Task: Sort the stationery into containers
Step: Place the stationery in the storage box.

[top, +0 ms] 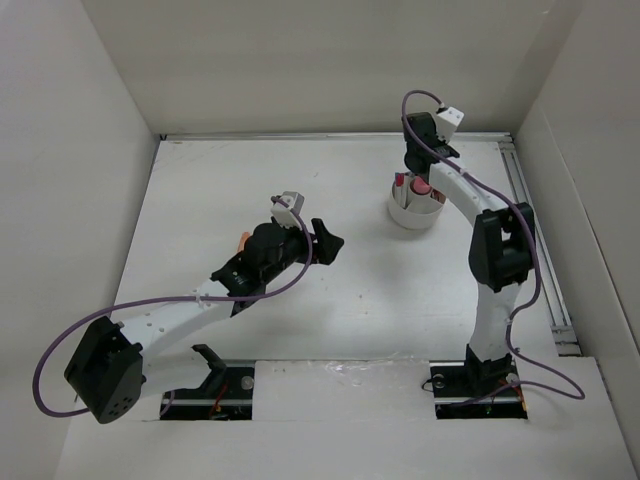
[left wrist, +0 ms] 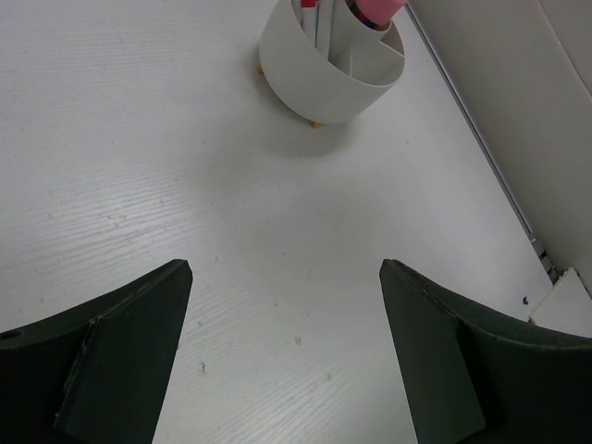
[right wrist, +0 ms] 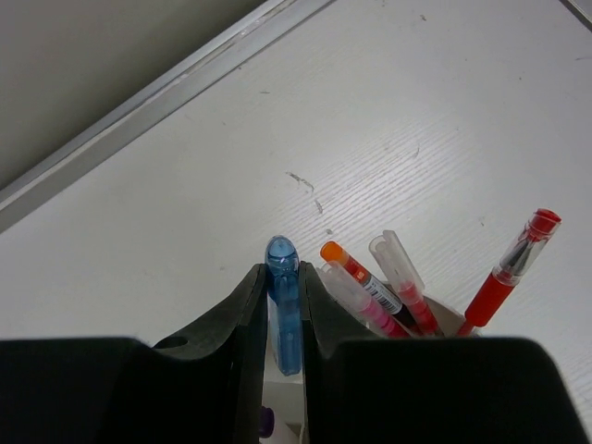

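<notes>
- Two grippers in view: the right gripper [right wrist: 283, 274] is closed tight on a translucent blue pen [right wrist: 284, 314], held upright with its rounded tip poking above the fingers.
- The left gripper [left wrist: 285, 268] is spread wide with nothing between its fingers. It is low over the bare white table [left wrist: 139, 139], well apart from the tub.
- The round white tub [top: 412, 215] stands on the table at the far right, directly under the right gripper [top: 418, 165]. Inner dividers show in the left wrist view [left wrist: 324, 83].
- Standing in the tub just beside the held pen are an orange-capped pen [right wrist: 356, 273], a clear-capped pen [right wrist: 398, 264] and a red gel pen [right wrist: 513, 273] that leans right.
- The orange-capped pen carries a barcode-style label, but the print is too small to read.
- A pink item [left wrist: 375, 11] sticks out of the tub top; its type cannot be told.
- Small orange bits [left wrist: 317, 124] show at the tub's base, and I cannot tell what they are.
</notes>
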`<action>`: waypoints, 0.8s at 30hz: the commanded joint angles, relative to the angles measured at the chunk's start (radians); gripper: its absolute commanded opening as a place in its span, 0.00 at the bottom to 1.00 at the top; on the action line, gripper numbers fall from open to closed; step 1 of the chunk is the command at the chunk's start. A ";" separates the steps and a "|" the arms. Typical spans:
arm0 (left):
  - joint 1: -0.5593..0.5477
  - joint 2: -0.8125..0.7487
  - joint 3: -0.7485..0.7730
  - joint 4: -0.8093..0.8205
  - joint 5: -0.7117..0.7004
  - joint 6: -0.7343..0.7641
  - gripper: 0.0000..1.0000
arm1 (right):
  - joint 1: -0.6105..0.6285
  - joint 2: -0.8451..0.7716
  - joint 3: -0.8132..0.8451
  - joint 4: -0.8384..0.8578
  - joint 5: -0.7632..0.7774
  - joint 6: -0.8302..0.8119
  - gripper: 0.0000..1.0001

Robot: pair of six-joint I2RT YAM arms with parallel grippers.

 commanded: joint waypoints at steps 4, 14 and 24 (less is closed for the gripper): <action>0.000 0.006 0.004 0.045 0.015 -0.003 0.81 | 0.017 0.001 0.061 -0.017 0.061 -0.033 0.04; 0.000 0.006 0.004 0.045 0.015 -0.003 0.81 | 0.037 0.013 0.105 -0.082 0.074 -0.053 0.07; 0.000 0.015 0.013 0.045 0.024 -0.003 0.81 | 0.066 0.044 0.128 -0.133 0.084 -0.053 0.08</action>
